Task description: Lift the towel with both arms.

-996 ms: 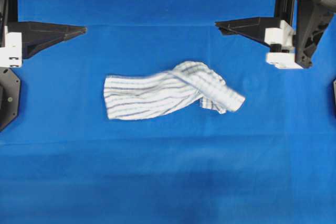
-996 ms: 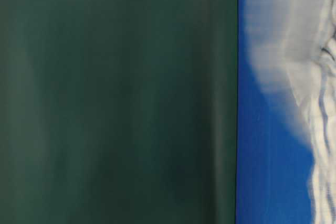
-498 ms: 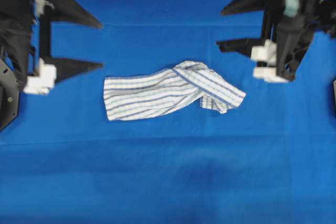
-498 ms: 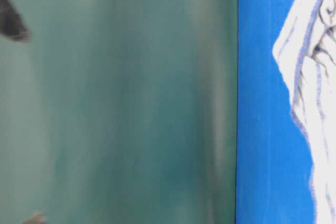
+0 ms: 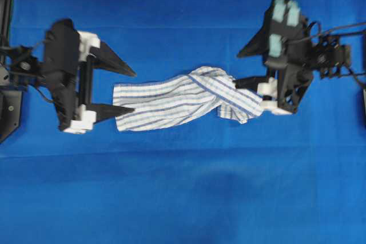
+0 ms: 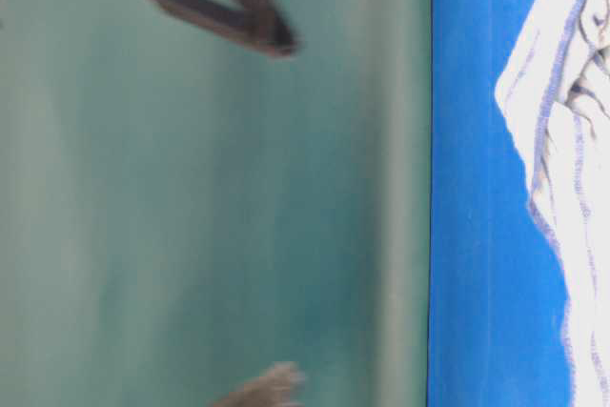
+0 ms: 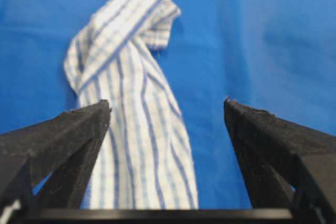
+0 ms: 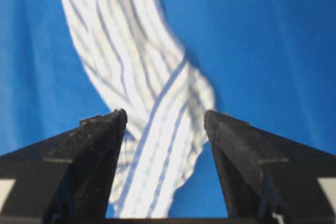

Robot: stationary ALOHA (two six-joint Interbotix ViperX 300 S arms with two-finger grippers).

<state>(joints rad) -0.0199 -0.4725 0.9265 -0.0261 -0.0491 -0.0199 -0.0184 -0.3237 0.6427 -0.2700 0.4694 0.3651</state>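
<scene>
Both arms have swung in from the edges toward the towel (image 5: 186, 98), which we see still lying twisted mid-cloth on the blue table cloth (image 5: 183, 198). The left gripper (image 5: 132, 91) gapes wide, straddling its left end; the right gripper (image 5: 243, 67) likewise spreads at its right end, neither gripping.

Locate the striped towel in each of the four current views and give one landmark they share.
Overhead: towel at centre, between the two grippers.
Table-level: towel along the right edge, cropped.
Left wrist: towel left of centre, running upward.
Right wrist: towel from top left down between the fingers.
Shared landmark: blue table cloth.
</scene>
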